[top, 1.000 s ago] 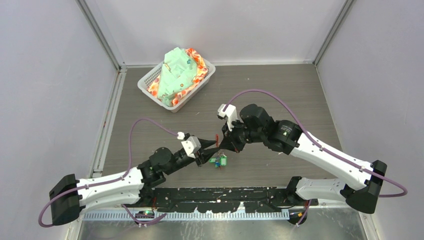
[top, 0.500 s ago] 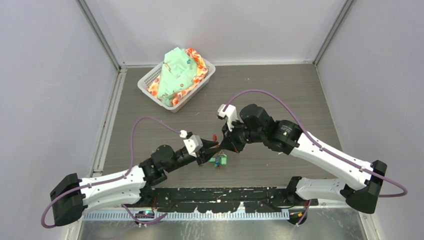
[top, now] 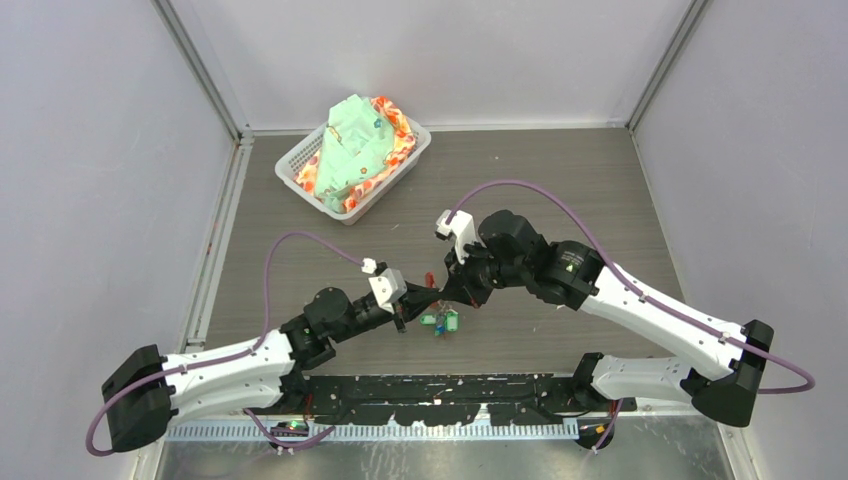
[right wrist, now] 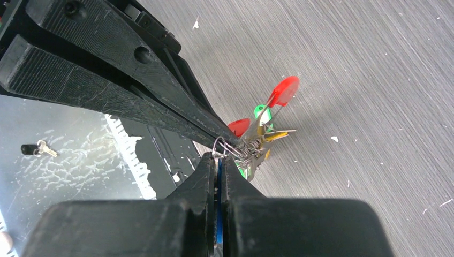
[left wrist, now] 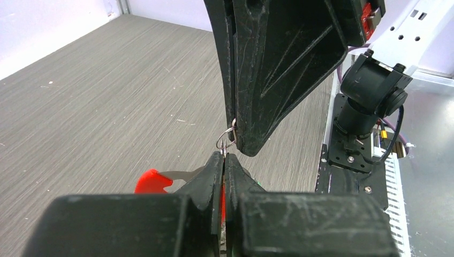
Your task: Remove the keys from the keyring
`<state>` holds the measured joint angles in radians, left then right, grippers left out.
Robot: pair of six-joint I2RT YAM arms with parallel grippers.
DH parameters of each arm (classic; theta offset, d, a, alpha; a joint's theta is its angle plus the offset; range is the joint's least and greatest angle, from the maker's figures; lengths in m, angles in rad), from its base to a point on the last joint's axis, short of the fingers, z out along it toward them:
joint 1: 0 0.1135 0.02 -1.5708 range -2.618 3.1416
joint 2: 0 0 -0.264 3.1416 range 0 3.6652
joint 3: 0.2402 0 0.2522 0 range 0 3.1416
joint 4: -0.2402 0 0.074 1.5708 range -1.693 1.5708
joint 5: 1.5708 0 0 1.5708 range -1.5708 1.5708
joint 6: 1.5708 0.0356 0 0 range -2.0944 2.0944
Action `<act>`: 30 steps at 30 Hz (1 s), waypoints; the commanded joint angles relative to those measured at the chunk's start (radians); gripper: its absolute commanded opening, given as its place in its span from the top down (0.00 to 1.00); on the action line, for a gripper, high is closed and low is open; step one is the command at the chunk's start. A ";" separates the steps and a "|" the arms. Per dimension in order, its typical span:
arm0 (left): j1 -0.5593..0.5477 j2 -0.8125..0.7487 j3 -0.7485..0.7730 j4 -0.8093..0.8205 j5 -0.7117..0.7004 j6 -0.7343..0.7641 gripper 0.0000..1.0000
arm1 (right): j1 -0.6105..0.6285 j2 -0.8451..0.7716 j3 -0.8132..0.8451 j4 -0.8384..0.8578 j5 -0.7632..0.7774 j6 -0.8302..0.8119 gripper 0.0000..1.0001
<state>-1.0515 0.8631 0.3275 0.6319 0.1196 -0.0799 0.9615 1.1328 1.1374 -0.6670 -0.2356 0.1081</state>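
The keys [top: 441, 322] hang in a bunch with green, blue and yellow tags well above the table between my two grippers. In the right wrist view the keys [right wrist: 258, 140] fan out with red tags [right wrist: 284, 90]. The thin metal keyring [left wrist: 226, 140] sits between both tips; it also shows in the right wrist view [right wrist: 219, 145]. My left gripper [left wrist: 224, 156] is shut on the keyring, with red showing between its jaws; it also shows in the top view [top: 418, 303]. My right gripper [right wrist: 216, 158] is shut on the keyring; it also shows in the top view [top: 446, 299].
A white basket [top: 299, 158] with a green and orange cloth [top: 355, 145] stands at the back left. A black rail [top: 440, 388] runs along the table's near edge. A loose small key [right wrist: 38, 148] lies on the metal ledge beyond it.
My left gripper has moved slightly right toward the right gripper. The hanging keys have shifted a little to the right. My left gripper has closed; my right gripper stays shut.
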 commanded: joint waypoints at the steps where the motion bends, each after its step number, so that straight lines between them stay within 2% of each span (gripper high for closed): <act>1: 0.004 0.003 -0.003 0.079 0.016 -0.015 1.00 | -0.002 0.004 0.047 0.008 0.103 0.031 0.99; 15: 0.005 -0.010 -0.061 0.153 -0.014 0.000 1.00 | -0.092 0.067 0.025 -0.042 0.145 0.118 0.99; 22: 0.004 0.002 -0.061 0.134 -0.024 -0.011 0.99 | -0.093 0.077 0.086 -0.063 0.181 0.068 0.99; 27: 0.004 0.010 -0.060 0.109 -0.058 -0.023 0.74 | -0.070 0.098 0.150 -0.098 0.220 0.002 0.99; 30: 0.004 -0.005 -0.052 0.088 -0.081 -0.018 0.68 | -0.044 0.118 0.172 -0.117 0.232 -0.035 0.99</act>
<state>-1.0458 0.8749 0.2672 0.7006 0.0742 -0.0959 0.8894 1.2388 1.2350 -0.7834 -0.0689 0.1474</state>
